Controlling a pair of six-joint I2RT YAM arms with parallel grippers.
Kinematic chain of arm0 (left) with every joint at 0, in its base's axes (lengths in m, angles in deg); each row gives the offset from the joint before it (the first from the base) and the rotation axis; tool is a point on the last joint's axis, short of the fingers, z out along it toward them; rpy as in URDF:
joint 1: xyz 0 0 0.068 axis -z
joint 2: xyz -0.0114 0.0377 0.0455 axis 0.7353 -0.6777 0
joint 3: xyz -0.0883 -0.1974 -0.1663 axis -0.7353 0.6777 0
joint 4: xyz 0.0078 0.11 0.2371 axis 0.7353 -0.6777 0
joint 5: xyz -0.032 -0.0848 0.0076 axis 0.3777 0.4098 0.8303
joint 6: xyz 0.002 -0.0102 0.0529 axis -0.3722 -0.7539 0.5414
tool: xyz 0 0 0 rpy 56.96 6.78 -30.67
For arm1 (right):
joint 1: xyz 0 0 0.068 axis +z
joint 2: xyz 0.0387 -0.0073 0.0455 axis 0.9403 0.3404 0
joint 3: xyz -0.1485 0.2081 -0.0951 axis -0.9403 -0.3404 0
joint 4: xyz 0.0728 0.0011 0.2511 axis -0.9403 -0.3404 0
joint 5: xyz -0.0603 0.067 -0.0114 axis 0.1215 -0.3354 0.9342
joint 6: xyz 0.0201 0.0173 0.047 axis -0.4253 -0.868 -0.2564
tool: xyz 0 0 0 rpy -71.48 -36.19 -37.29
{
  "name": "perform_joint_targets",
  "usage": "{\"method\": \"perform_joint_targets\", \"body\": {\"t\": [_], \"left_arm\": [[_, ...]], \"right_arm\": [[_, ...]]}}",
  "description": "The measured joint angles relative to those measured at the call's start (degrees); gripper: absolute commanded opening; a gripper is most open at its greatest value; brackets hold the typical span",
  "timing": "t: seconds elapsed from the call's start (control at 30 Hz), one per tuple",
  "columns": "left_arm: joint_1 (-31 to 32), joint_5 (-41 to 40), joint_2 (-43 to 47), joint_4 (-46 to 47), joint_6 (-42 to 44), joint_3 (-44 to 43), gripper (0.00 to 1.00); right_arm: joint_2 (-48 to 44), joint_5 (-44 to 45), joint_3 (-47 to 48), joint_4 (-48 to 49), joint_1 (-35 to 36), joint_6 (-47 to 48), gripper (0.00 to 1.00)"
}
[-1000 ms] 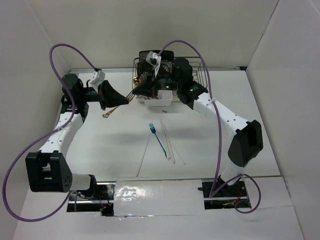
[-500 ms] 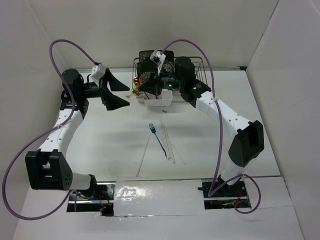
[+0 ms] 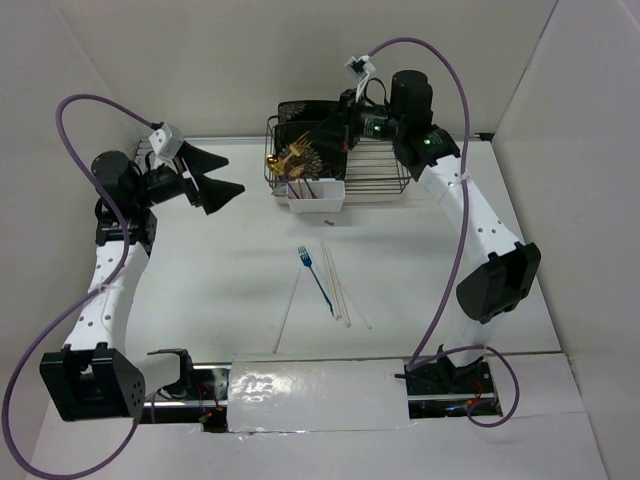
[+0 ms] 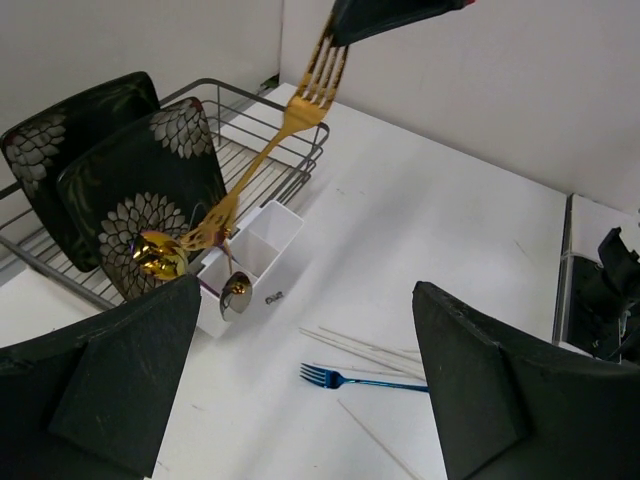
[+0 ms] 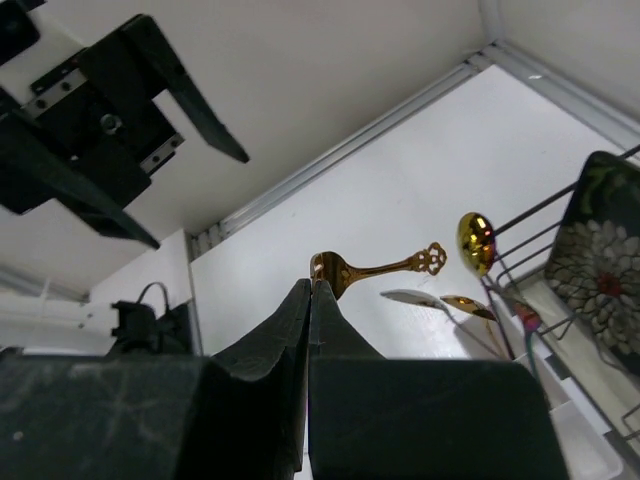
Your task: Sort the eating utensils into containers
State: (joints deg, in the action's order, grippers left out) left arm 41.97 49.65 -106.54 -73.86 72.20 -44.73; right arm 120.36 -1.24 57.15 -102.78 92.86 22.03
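At the upper left of the overhead view, the left gripper [image 3: 237, 175] is hovering above the table with its fingers spread wide and nothing between them. Right of it, the white caddy [image 3: 325, 204] is sitting against the front of the wire rack [image 3: 380, 181], and a gold spoon [image 4: 155, 262] and a silver spoon [image 4: 236, 294] are standing in it. The gold fork [image 4: 262, 152] is hanging slantwise above the caddy, tines up and ornate handle end down beside the gold spoon. Whether it is touching the caddy is not clear. The right gripper [image 5: 311, 288], at the upper middle, is pinching the fork at its head, fingers pressed together on it. Below, in the middle of the table, the blue fork [image 3: 318, 277] and the chopsticks [image 3: 340, 290] are lying loose, well apart from the caddy.
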Motion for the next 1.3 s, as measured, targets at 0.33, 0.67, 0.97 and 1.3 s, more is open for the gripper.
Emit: {"method": "perform_joint_targets", "body": {"t": [0.33,0.67,0.97,1.3], "left_arm": [[-1.44,-2.1,0.52,-1.68,-0.07,0.59,1.0],[-1.66,-2.23,-0.9,-1.66,-0.35,1.27,1.0],[-1.68,-3.98,-2.27,-2.14,-1.29,2.97,1.0],[-1.68,-8.92,-3.32,-4.46,-1.31,2.97,1.0]], "right_arm": [[0.68,-8.85,0.76,0.22,-5.09,-9.05,0.0],[-0.66,-2.1,5.03,-4.17,-9.05,-8.72,0.0],[-3.32,7.72,-6.32,-5.88,-7.58,-5.68,0.0],[-2.27,13.73,-7.96,-5.7,-2.27,-1.84,0.0]]}}
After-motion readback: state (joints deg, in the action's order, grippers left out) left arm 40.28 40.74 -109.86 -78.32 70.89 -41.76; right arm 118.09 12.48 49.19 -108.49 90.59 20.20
